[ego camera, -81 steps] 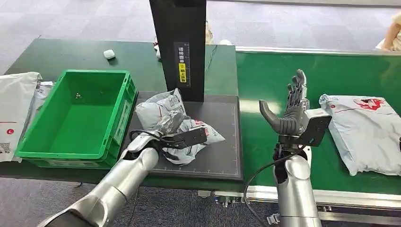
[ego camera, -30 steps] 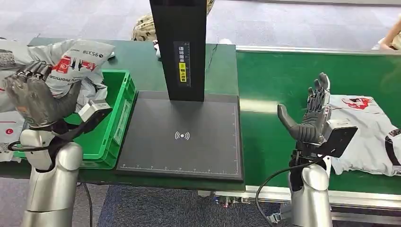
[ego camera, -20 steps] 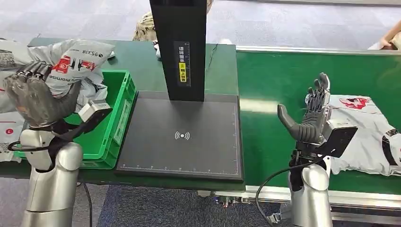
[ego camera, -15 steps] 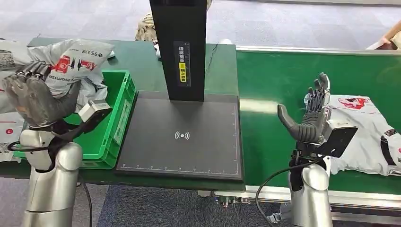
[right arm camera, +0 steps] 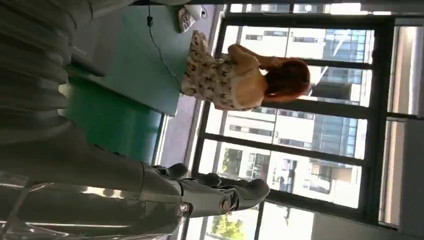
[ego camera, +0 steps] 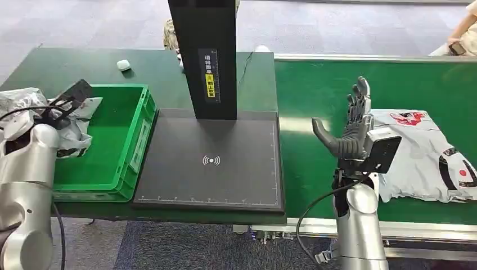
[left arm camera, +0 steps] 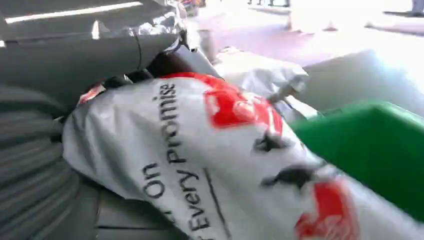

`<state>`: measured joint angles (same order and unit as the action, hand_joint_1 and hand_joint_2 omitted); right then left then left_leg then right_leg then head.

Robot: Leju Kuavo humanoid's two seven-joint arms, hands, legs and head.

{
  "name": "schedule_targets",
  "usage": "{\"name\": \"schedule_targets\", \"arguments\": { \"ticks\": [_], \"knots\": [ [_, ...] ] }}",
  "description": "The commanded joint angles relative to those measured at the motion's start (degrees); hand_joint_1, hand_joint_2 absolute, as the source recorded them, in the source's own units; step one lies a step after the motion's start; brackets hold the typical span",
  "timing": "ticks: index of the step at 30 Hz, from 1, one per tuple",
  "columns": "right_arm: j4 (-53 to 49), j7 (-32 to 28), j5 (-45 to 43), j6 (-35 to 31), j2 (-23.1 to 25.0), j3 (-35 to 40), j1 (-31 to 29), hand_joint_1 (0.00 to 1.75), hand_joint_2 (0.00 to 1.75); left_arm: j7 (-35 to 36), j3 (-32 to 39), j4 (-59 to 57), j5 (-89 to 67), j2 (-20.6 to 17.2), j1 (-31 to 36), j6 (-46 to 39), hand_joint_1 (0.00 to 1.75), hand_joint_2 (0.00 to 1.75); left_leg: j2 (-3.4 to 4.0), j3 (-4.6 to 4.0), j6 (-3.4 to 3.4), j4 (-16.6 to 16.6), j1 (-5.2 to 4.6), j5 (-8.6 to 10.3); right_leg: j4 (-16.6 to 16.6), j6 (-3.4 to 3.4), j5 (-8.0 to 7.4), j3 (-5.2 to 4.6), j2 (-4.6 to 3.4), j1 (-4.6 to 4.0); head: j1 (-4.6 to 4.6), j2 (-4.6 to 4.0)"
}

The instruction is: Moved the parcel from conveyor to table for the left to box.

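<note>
parcel (left arm camera: 215, 165) in left hand's (left arm camera: 45, 100) grip at green bin's (ego camera: 136, 147) outer edge; right hand (ego camera: 351, 132) spread, empty, beside belt parcel (ego camera: 427, 157)

1. The left hand (left arm camera: 60, 150) is mostly hidden behind the held parcel (left arm camera: 210, 160); the fingers cannot be seen clearly.
2. The parcel print is blurred in the left wrist view and cut by the picture edge.
3. The second parcel (ego camera: 427, 163) on the conveyor (ego camera: 315, 90) is cut at the right edge.
</note>
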<state>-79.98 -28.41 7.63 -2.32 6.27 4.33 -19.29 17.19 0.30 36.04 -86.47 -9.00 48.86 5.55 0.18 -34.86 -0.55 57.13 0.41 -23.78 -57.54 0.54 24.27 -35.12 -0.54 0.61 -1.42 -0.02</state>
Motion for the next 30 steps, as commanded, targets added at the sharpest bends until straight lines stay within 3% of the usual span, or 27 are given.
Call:
{"name": "schedule_targets", "arguments": {
  "ticks": [1, 17, 22, 23, 26, 30],
  "knots": [
    [5.9, -0.3, -0.8, -0.1, -1.4, 2.6, -3.6, 0.00, 1.75, -2.1, 2.8, -19.7, -0.2, -0.9, 8.2, -5.1, 1.75, 1.75, 0.03, 0.01, 0.01, 0.0, 0.03, -0.08, 0.0, 0.00, 0.05, 0.06, -0.01, -0.03, 0.00, 0.00],
    [6.0, -0.3, -1.2, -0.2, -1.3, 2.8, -3.7, 0.00, 1.75, -2.1, 2.8, -19.7, -0.3, -1.2, 8.3, -5.0, 1.75, 1.75, -0.07, 0.11, -0.02, -0.1, 0.04, -0.23, 0.1, 0.02, 0.16, 0.18, 0.07, -0.01, 0.02, 0.00],
    [5.6, -0.4, -1.6, -0.8, -1.6, 2.9, -3.1, 0.00, 1.75, -6.7, 3.5, -18.3, 0.8, 0.4, 8.0, -9.1, 1.75, 1.75, -0.10, 0.07, -0.01, 0.0, 0.04, -0.22, 0.1, 0.03, 0.16, 0.16, 0.09, -0.01, 0.02, 0.00],
    [5.4, -0.4, -1.7, -1.0, -1.7, 2.9, -2.8, 0.00, 1.75, -8.8, 4.3, -17.5, 2.0, 1.6, 7.5, -11.0, 0.02, 1.75, -0.16, 0.04, 0.00, 0.0, 0.03, -0.20, 0.1, 0.04, 0.16, 0.15, 0.14, -0.01, 0.02, 0.00],
    [5.8, -0.4, -1.7, -1.2, -2.0, 2.8, -2.6, 0.00, 1.75, -13.0, 3.4, -15.9, 2.9, 4.0, 6.7, -13.9, 0.00, 1.75, -0.26, 0.00, 0.00, 0.0, 0.01, -0.16, 0.1, 0.05, 0.16, 0.11, 0.24, 0.01, 0.02, 0.00],
    [5.9, -0.4, -1.7, -1.2, -2.0, 2.8, -2.6, 0.00, 1.75, -12.8, 3.3, -15.8, 2.9, 4.3, 6.7, -13.9, 0.00, 1.75, -0.29, 0.03, 0.01, 0.0, 0.02, -0.17, 0.1, 0.05, 0.17, 0.17, 0.29, 0.00, 0.02, 0.00]
  ]
}}
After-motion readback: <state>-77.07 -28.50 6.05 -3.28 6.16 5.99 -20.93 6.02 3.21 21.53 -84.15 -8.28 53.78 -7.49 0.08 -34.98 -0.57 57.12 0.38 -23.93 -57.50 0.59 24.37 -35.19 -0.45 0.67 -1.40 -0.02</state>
